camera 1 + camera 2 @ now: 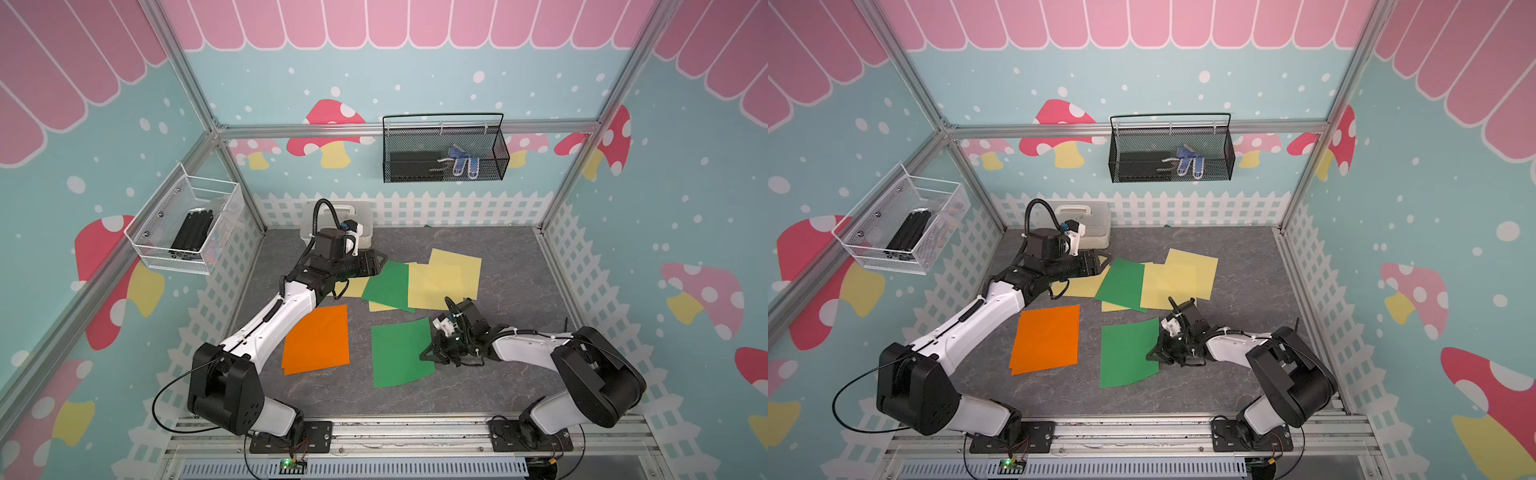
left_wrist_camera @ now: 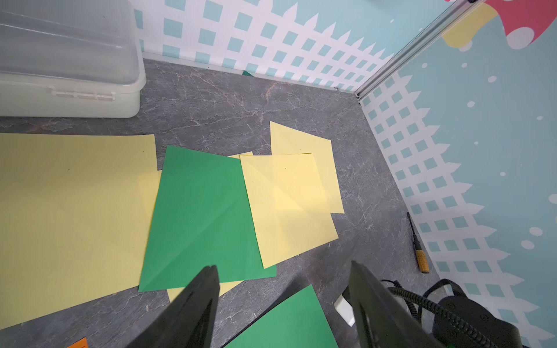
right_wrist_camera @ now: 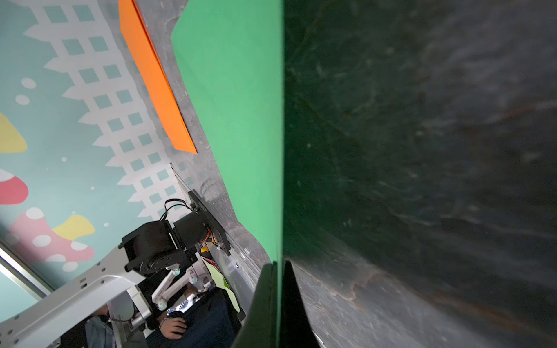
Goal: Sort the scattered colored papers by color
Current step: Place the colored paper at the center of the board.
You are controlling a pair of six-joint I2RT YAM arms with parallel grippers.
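An orange paper (image 1: 316, 338) lies flat at the front left. To its right lies a green paper (image 1: 397, 353) (image 3: 235, 120), and my right gripper (image 1: 428, 357) (image 3: 279, 263) is shut on its right edge, which is lifted off the floor. Further back, a second green paper (image 1: 388, 286) (image 2: 205, 217) overlaps several pale yellow papers (image 1: 444, 278) (image 2: 289, 208). My left gripper (image 1: 380, 264) (image 2: 283, 265) hovers open above that green sheet's far left corner, holding nothing. Another yellow paper (image 2: 69, 211) lies partly under the left arm.
A white lidded box (image 1: 353, 216) (image 2: 66, 60) stands at the back wall behind the left gripper. A small tool (image 2: 417, 244) lies by the right wall. A black wire basket (image 1: 444, 149) hangs on the back wall, a white mesh basket (image 1: 187, 224) on the left wall.
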